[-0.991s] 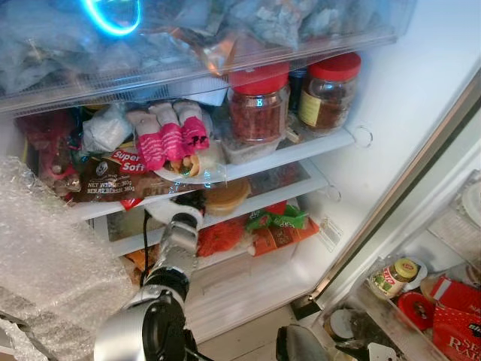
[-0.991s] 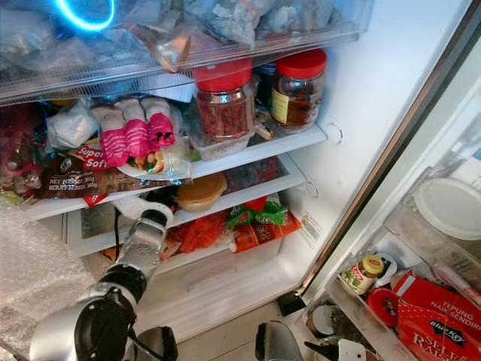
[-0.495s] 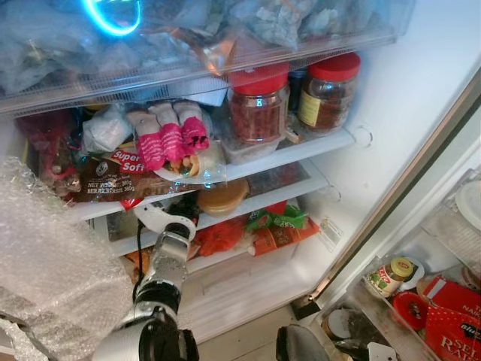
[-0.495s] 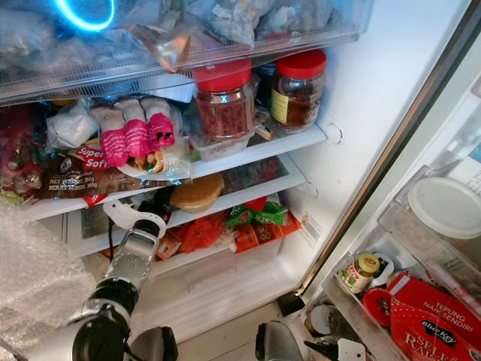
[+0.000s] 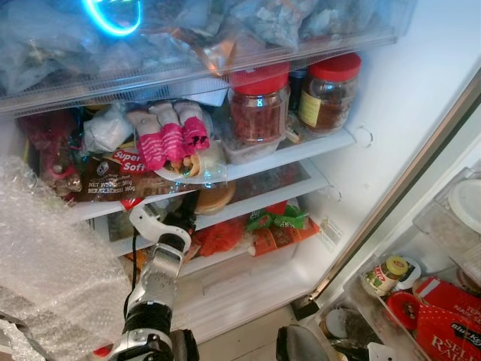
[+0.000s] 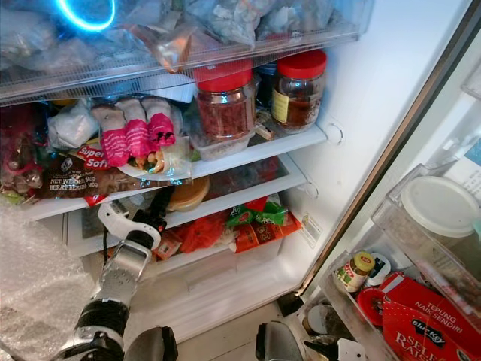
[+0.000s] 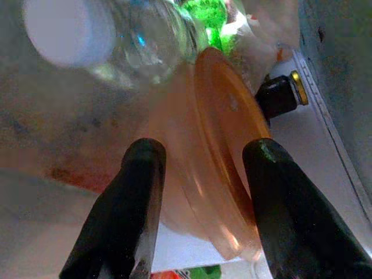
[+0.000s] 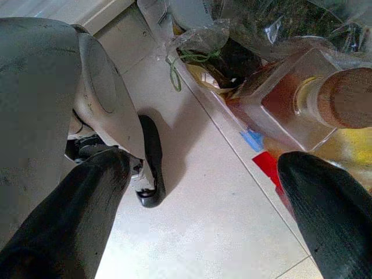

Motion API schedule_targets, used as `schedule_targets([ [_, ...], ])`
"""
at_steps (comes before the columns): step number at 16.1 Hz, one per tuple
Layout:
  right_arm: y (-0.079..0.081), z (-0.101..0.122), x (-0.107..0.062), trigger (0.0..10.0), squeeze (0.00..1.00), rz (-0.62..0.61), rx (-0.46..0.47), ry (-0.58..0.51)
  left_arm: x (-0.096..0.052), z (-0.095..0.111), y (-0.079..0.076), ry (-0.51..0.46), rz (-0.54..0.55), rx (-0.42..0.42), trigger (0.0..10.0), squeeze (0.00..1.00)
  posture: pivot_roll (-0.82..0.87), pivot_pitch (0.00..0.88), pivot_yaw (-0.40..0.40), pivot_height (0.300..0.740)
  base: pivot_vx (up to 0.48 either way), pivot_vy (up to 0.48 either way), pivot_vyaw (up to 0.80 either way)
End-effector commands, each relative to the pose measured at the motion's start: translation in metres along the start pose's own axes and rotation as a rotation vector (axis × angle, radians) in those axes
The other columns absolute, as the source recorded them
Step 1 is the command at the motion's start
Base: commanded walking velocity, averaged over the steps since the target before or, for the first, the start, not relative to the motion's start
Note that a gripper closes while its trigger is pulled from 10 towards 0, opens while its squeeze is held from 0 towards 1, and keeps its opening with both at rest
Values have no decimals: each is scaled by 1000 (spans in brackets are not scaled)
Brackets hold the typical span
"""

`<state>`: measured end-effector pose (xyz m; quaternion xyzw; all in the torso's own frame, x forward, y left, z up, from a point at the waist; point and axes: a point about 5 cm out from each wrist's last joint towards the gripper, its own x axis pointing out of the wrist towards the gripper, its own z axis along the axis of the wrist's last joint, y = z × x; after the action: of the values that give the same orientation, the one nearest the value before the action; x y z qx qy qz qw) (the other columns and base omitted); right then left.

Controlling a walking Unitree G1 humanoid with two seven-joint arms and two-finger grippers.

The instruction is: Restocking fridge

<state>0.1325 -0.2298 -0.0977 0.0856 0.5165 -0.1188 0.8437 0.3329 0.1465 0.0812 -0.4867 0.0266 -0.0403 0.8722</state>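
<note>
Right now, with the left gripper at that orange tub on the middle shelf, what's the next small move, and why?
Probably set the tub down and open the fingers: in the left wrist view the left gripper is closed on the orange-lidded tub with one black finger on each side, so it already has its grasp.

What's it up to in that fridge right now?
Left claw astride orange-lidded tub on middle shelf. Right claw idle, open. Bottle crowds tub.

The left arm (image 5: 154, 289) rises from the six o'clock edge of the head views toward twelve o'clock, silver forearm nearly straight and wrist high. The left gripper (image 7: 200, 174) has its two black fingers (image 7: 135, 197) closed on the orange-lidded tub. The right gripper (image 8: 209, 192) hangs low, its fingers (image 8: 325, 203) set wide apart.
</note>
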Motion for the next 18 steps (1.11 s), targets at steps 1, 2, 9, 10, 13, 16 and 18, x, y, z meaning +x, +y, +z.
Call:
schedule_targets([
  [1,-3,-4,-1,10000,0,-9,12,11,-4,-4,-2,35,-24,-15,10000,0,-226,72,-10,632,0,0,0],
  [2,-3,-4,-1,10000,0,-9,12,11,-6,-6,-4,58,-37,-21,10000,0,-226,71,-10,632,0,0,0],
  [9,-3,-4,-1,10000,0,-11,11,11,-15,-16,-11,173,-120,39,10000,0,-226,71,-9,632,0,0,0],
  [10,-3,-4,-1,10000,0,-10,12,10,-16,-18,-11,191,-118,44,10000,0,-228,71,-8,632,0,0,0],
  [13,-3,-4,-1,10000,0,-8,11,11,-17,-21,-13,231,-132,80,10000,0,-225,68,-5,632,0,0,0],
  [16,-2,-4,-1,10000,0,-7,12,10,-13,-20,-14,218,-128,85,10000,0,-228,66,-3,632,0,0,0],
  [18,-2,-4,-1,10000,0,-7,12,9,-7,-18,-16,195,-127,84,10000,0,-231,64,-3,632,0,0,0],
])
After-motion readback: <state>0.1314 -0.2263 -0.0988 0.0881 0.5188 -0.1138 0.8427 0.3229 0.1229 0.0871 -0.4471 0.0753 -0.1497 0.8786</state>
